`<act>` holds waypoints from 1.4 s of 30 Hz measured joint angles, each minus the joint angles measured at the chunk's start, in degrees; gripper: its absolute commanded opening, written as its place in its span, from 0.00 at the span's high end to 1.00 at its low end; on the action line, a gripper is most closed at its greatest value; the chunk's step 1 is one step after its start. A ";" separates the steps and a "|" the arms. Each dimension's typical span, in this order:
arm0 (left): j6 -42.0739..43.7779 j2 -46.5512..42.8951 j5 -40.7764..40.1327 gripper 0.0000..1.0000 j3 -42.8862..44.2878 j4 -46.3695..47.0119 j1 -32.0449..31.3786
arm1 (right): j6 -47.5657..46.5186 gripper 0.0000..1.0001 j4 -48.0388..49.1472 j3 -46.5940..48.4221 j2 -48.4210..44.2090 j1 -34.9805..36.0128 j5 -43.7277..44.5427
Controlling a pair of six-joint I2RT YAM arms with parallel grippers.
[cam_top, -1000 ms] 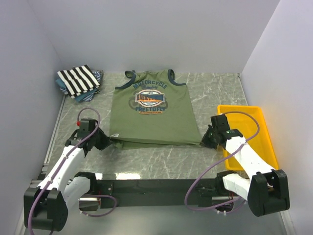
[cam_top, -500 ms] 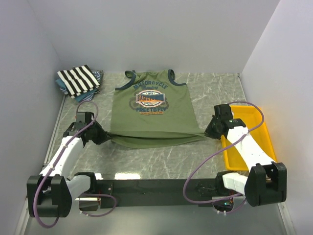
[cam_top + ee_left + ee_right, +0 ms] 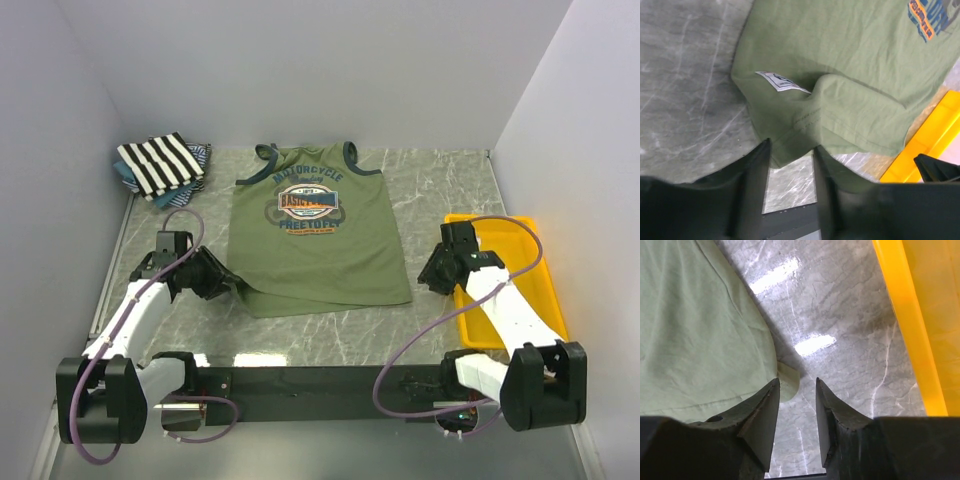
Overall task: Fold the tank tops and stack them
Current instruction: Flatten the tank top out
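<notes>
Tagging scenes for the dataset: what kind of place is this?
Likely a lab robot cell, not a home: plain white walls box in a marble-look tabletop, the left arm and right arm are bolted at its near edge, and an olive tank top lies near a yellow tray.

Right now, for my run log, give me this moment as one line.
stage: olive tank top spread, unfolded | left gripper: open, hem corner between fingers | right gripper: open at other hem corner
</notes>
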 measured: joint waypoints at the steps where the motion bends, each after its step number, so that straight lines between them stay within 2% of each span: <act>1: 0.02 0.00 0.37 0.52 -0.11 0.35 0.00 | 0.09 0.58 0.37 -0.48 -0.68 0.00 -0.02; 5: -0.02 -0.72 1.16 0.51 -0.31 0.33 0.00 | 1.29 0.59 2.62 -4.59 -3.02 0.02 -0.52; 11: -1.14 -5.73 0.13 0.71 -0.31 -1.97 0.00 | 4.24 0.60 5.16 -11.26 -2.54 1.51 -1.68; 14: -1.73 -7.28 -0.52 0.71 -0.31 -3.61 0.00 | 5.14 0.60 6.99 -11.54 -2.93 2.51 -1.62; 19: -1.77 -7.82 -1.75 0.69 -0.31 -5.35 0.00 | 6.01 0.59 8.13 -11.04 -5.73 8.55 2.84; 23: -1.88 -7.82 -2.10 0.58 -0.39 -6.27 0.00 | 6.43 0.58 8.28 -8.72 -4.66 13.90 6.71; 26: -1.95 -7.89 -2.89 0.54 -0.66 -7.06 -0.13 | 6.75 0.57 8.98 -8.61 -2.56 14.40 7.89; 29: -1.99 -7.96 -4.24 0.55 -0.81 -8.33 -0.42 | 7.02 0.57 9.07 -8.70 -0.83 14.40 8.76; 32: -2.97 -7.91 -5.27 0.62 -1.81 -8.50 -0.74 | 6.99 0.57 9.29 -8.70 0.24 14.40 9.33; 42: -6.25 0.92 -10.45 0.61 -2.54 -7.87 -4.92 | 6.32 0.59 10.67 -8.70 3.52 14.43 9.81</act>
